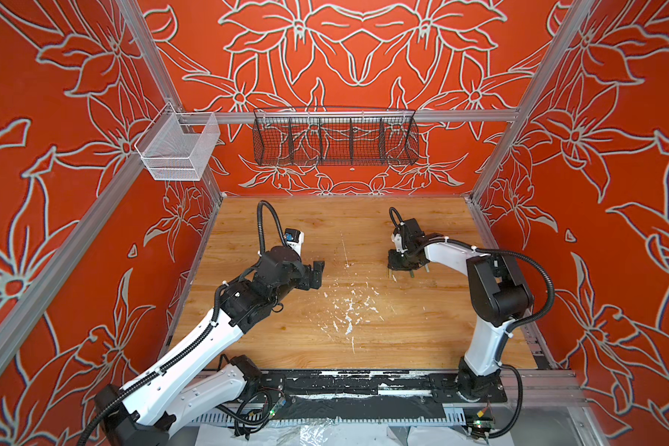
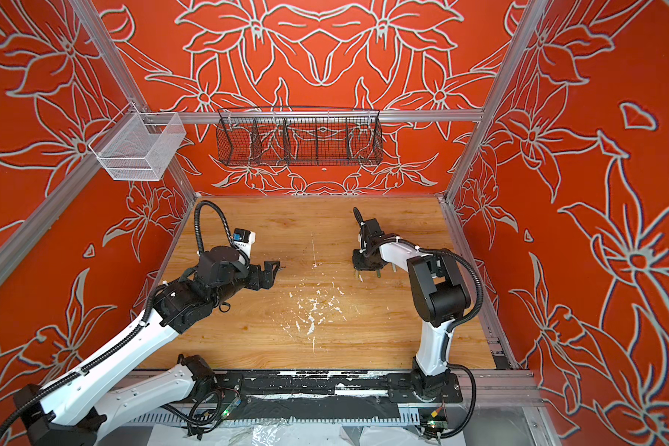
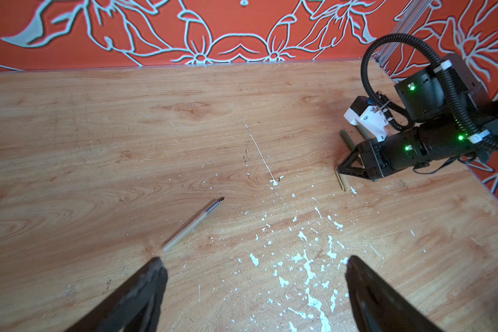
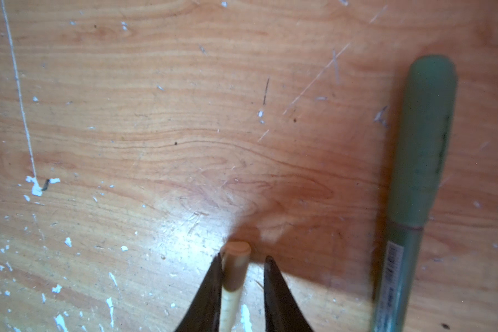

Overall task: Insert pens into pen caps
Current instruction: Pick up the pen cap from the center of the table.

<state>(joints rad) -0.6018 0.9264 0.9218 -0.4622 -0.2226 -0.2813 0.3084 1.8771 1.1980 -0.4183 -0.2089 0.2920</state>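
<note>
Newbie: Trouble spots from here, anyone? The right gripper (image 4: 243, 257) has its jaws either side of the tan pen (image 4: 230, 304), right at the tan cap (image 4: 236, 264). One jaw touches the cap and the other shows a sliver of gap, so it's not clamped yet.

Regular: Rolling is probably the main one. With one jaw meeting a round barrel first, the pen could get nudged sideways on the table (image 4: 127, 115). It might skitter toward the dark green pen (image 4: 391, 281) lying just beside the gripper. The grip also sits at the very end, so a lift could let the long body droop or swing, or tug that cap loose.

Newbie: And the left gripper (image 3: 255, 260)?

Regular: Spread wide, holding nothing. The pale pen (image 3: 190, 225) lies a bit ahead of it, nearer one jaw, with its dark tip bare and pointing away.

Newbie: Headcount?

Regular: Three pens: tan, dark green, pale. Two caps look seated, the tan one and the green cap (image 4: 426, 143). A pale stub (image 3: 364, 130) pokes out behind the right gripper's wrist. It's probably the third cap, but too hidden to call. Two grippers.
</note>
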